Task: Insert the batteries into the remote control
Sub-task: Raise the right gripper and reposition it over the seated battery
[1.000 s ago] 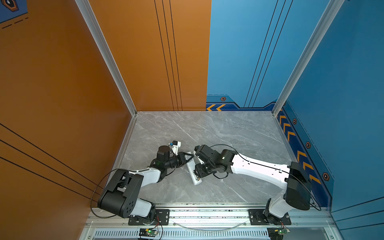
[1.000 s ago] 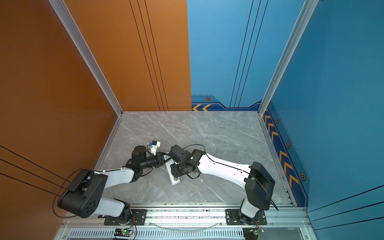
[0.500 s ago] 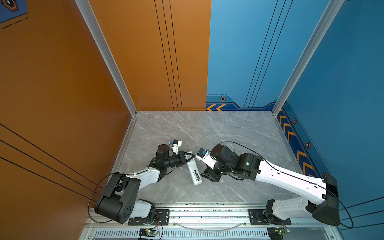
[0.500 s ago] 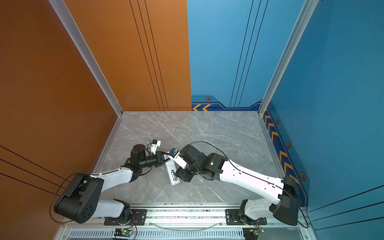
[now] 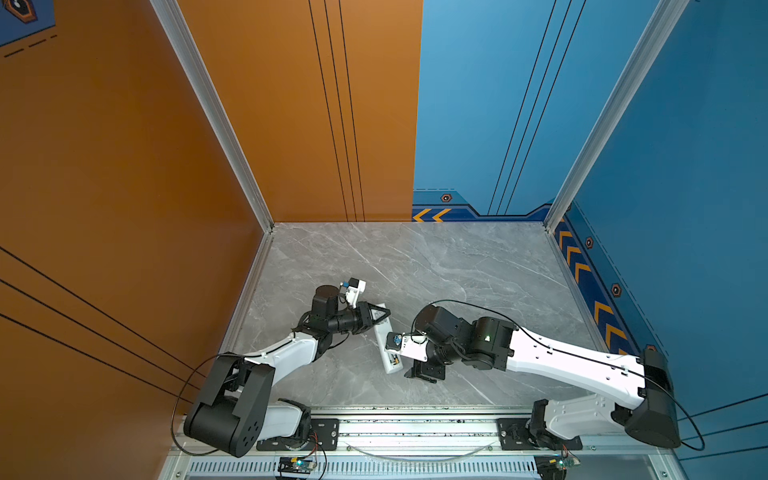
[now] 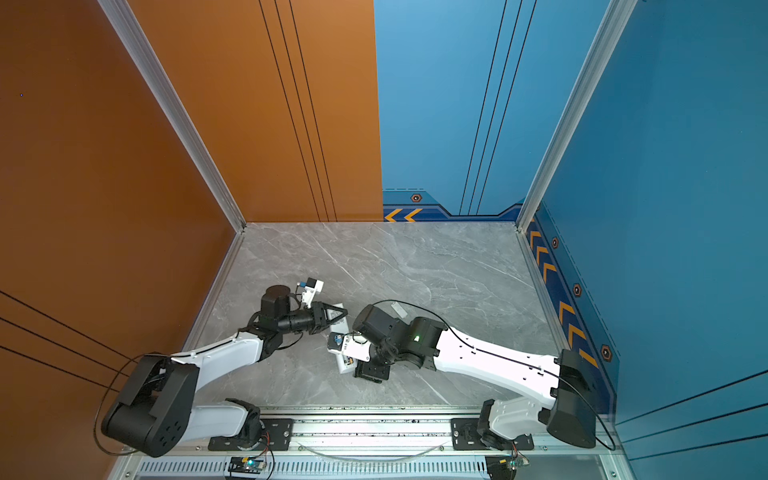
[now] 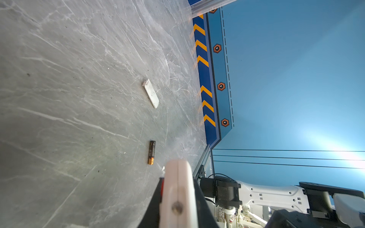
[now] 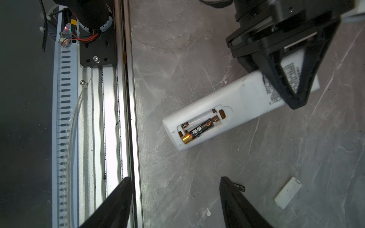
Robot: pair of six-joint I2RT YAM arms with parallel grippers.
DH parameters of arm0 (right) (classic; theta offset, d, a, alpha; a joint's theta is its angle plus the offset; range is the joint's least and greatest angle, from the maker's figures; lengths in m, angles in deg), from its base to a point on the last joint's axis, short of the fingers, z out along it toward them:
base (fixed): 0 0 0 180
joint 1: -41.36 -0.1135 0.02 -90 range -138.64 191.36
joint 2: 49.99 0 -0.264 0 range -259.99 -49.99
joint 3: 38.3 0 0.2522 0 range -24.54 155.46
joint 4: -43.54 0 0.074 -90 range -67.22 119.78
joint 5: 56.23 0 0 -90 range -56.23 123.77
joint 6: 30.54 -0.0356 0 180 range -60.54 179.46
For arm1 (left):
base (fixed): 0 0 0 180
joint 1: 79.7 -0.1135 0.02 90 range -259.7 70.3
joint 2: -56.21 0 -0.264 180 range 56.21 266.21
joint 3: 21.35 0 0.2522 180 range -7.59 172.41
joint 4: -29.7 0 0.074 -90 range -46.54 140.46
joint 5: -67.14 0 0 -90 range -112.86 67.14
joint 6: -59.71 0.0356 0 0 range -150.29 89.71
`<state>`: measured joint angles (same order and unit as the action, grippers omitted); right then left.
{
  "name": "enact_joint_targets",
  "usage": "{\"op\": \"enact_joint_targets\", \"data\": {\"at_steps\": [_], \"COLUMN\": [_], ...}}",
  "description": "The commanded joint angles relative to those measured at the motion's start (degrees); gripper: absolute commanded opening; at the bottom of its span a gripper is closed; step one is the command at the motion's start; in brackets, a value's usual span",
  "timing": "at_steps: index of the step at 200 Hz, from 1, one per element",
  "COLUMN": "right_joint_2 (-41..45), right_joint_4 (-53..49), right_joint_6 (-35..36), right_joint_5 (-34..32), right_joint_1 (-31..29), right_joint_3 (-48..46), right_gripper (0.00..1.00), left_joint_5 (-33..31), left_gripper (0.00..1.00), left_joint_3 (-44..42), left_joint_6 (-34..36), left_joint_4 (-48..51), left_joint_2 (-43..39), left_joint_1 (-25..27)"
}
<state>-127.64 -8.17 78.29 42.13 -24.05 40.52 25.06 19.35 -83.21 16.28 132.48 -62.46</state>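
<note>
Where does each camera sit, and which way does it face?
Both top views: high in front, looking down at the table; both arms whole.
Left wrist: low, facing across the table to the blue wall; left gripper clamps the remote control.
Right wrist: looking down on the remote control; right gripper open.
Wrist views share the loose battery and cover.

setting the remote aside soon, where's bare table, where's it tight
Bare: the far half of the table by the back walls, and the strip along the chevron wall. Crowded: mid-front, where the left gripper clamps the remote control, with the open right gripper, loose battery and cover close by.
</note>
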Motion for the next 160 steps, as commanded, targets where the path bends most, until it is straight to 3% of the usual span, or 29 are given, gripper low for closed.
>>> {"op": "enact_joint_targets", "data": {"at_steps": [1, 107, 160], "right_joint_2": [-1.19, -6.49, -8.09], "right_joint_4": [-1.85, -1.70, -1.68], "right_joint_6": [4.53, 10.86, 12.12], "right_joint_5": [-2.75, -5.17, -5.32], "right_joint_1": [-0.85, -2.37, -2.58], "right_joint_3": [0.99, 3.75, 4.63], "right_gripper": [0.66, 0.43, 0.41], "left_joint_5": [2.52, 3.32, 3.68], "left_gripper": [0.00, 0.00, 0.00], "left_joint_3": [1.90, 2.11, 2.16], "left_joint_6": [0.55, 0.20, 0.28], "left_joint_4": [0.44, 0.46, 0.45], "left_joint_2": [-0.58, 0.46, 0.65], "left_joint_1": [-0.17, 0.18, 0.34]}}
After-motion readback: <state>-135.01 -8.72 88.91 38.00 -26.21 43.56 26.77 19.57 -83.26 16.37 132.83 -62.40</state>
